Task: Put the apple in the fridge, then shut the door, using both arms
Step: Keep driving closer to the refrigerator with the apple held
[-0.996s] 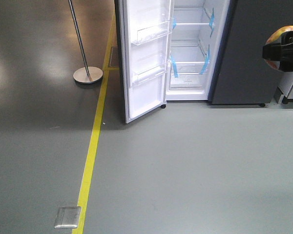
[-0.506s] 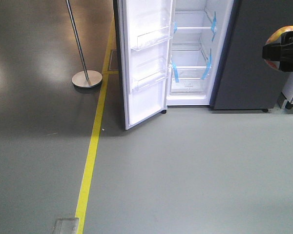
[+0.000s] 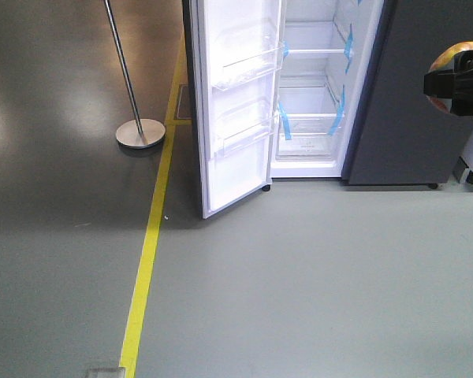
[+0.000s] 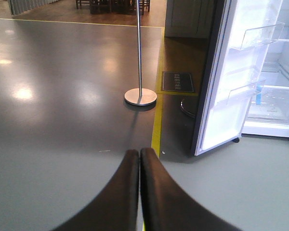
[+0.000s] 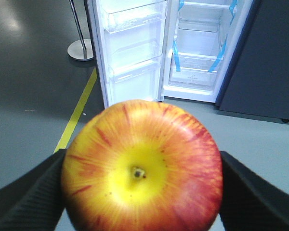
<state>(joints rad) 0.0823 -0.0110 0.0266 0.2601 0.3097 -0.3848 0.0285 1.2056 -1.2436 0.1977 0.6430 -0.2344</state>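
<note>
- The black right pincer [image 5: 142, 192] is clamped on the round red apple with a yellow patch [image 5: 142, 168]. A textured finger presses on each side, and the stem dimple faces the wrist camera.
- The black left pincer [image 4: 138, 158] has its two fingers pressed together with nothing between them. It hangs low over the grey floor [image 4: 62, 120].
- The apple is held in the air, well apart from the tall fridge, dark grey outside and white inside [image 3: 410, 102]. The fridge's narrow white-faced door [image 3: 236, 102] stands wide open, so the placing step is not yet done.
- Risks, as I judge them:
  - The grip is on a smooth curved skin, so a jolt on the approach could let the apple roll out.
  - Strips of blue tape [image 3: 284, 122] hang at the shelf fronts, and a finger could snag one while reaching in.
  - A round fruit set on a glass shelf may roll towards the edge when released.
  - The steel pole stand with a round base [image 3: 140, 132] is near the door's outer side, where the left arm must work to swing it shut.
- What each view gives:
  - The right wrist view alone shows how the apple is seated. The front view shows only a sliver of it behind the pincer at the right edge.
  - The left wrist view alone shows the left pincer; it also shows the door's dark outer edge.
  - The front view best shows the door's clear plastic bins [image 3: 252, 59] and the yellow floor line [image 3: 146, 252].
</note>
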